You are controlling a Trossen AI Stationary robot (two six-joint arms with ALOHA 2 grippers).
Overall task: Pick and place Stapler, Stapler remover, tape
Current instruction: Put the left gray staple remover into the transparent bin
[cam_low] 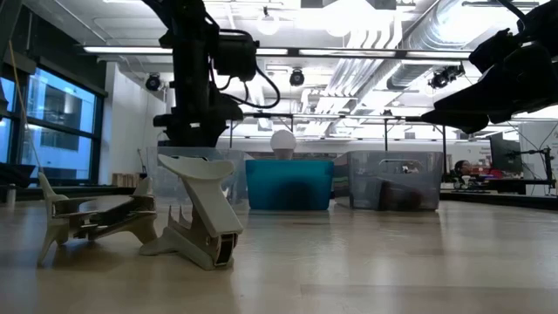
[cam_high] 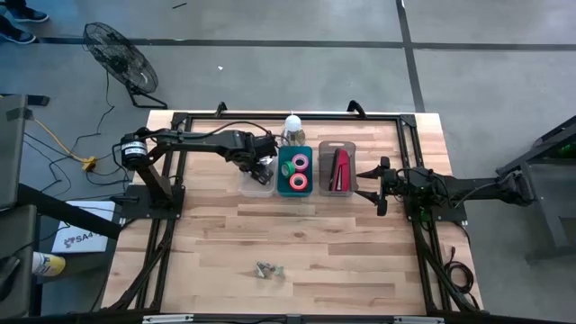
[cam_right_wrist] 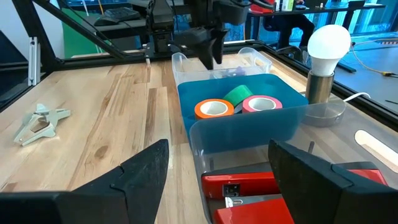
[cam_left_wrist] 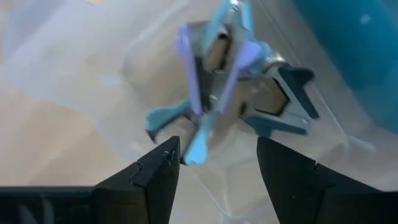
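Starting at the left of the row of three bins near the desk's far edge, the left pincer (cam_high: 263, 166) hangs over the clear bin (cam_high: 256, 183), fingers parted with nothing between them; the left wrist view looks straight down on a heap of staple removers (cam_left_wrist: 230, 93) lying in that bin, so this bin seems to be where removers are sorted, and the arm is likely either just above a drop or about to lift away. Next along, the teal bin (cam_high: 296, 187) holds the tape (cam_high: 298, 182), rolls of pink and orange lying flat and a green one tipped up on its edge, grouped by kind. A lamp with a white bulb (cam_high: 292, 125) stands just behind it. The third bin (cam_high: 338, 148), clear, holds the stapler (cam_high: 340, 170) lying along its length. Just beside that bin's right side waits the right pincer (cam_high: 382, 186), wide open and empty. Near the desk's front edge, well apart from the bins, two more removers (cam_high: 268, 269) lie unsorted, probably the next pick.
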